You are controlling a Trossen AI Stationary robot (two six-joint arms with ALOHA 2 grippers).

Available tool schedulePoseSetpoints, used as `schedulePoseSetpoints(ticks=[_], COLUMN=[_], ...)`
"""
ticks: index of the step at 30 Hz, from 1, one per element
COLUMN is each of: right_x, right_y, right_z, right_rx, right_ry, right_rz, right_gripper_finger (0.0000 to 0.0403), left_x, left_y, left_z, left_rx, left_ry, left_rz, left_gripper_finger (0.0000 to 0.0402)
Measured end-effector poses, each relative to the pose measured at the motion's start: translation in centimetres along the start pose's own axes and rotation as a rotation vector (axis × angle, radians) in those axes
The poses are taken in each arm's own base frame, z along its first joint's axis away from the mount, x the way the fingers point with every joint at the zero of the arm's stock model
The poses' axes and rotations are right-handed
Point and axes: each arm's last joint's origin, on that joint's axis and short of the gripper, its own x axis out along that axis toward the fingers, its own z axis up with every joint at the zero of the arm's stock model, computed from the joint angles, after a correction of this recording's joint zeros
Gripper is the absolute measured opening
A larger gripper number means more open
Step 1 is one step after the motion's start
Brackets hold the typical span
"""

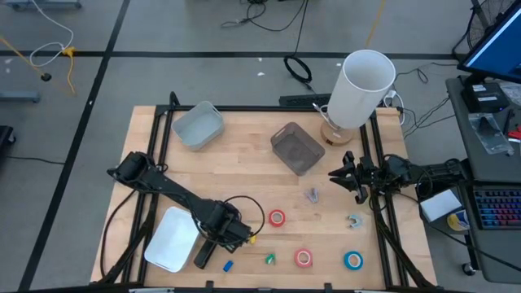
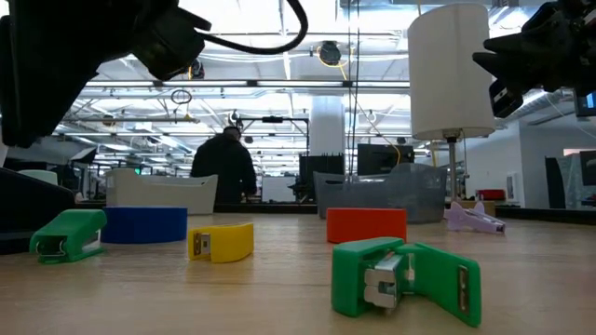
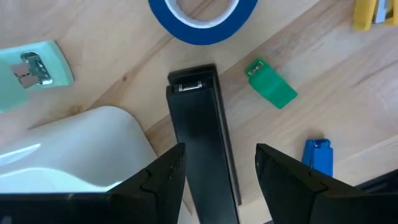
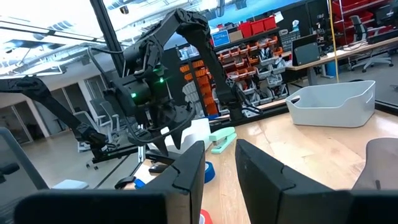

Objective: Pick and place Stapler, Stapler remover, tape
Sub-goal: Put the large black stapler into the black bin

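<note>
- High view: the left tool (image 1: 218, 241) hung low over the near-left part of the wooden surface (image 1: 244, 163), above a long black stapler (image 1: 204, 254) lying beside a white tray (image 1: 167, 240). Tape rolls lay spread along the near edge: a red one (image 1: 278, 217), a pink one (image 1: 304, 258), a blue one (image 1: 352, 260). Two bins, pale (image 1: 198, 125) and grey (image 1: 296, 148), stood at the far side, probably the drop spots. The right tool (image 1: 348, 177) waited by the right edge, holding nothing.
- Low view: close by lay a green clip-like piece (image 2: 405, 277), a yellow one (image 2: 222, 241), another green one (image 2: 70, 233), a blue tape roll (image 2: 145, 224) and a red roll (image 2: 366, 224). A person stood far back in the room.
- Left wrist view: the fingers (image 3: 158, 183) stood parted on either side of the stapler's body (image 3: 202, 134), not yet pressing it; lined up with its length, seemingly for a pinch across the narrow sides. A second blue roll (image 3: 202, 18) lay just past the stapler's tip.
- Right wrist view: the right fingers (image 4: 186, 168) stood slightly apart, empty, facing the left arm across the surface.
</note>
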Motion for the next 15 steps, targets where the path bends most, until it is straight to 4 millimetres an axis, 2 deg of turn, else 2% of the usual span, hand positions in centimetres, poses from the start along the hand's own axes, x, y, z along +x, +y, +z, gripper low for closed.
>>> schedulePoseSetpoints(ticks=[7, 15], right_x=[0.0, 0.0], right_y=[0.0, 0.0], right_z=[0.0, 0.0], right_rx=[0.0, 0.0], right_ry=[0.0, 0.0], right_rz=[0.0, 0.0], right_gripper_finger=[0.0085, 0.0084], left_x=[0.4, 2.5], left_y=[-0.1, -0.8], left_z=[0.1, 0.3], left_rx=[-0.002, 0.025], left_ry=[0.005, 0.082], left_rz=[0.022, 0.059], left_gripper_finger=[0.0191, 0.0191])
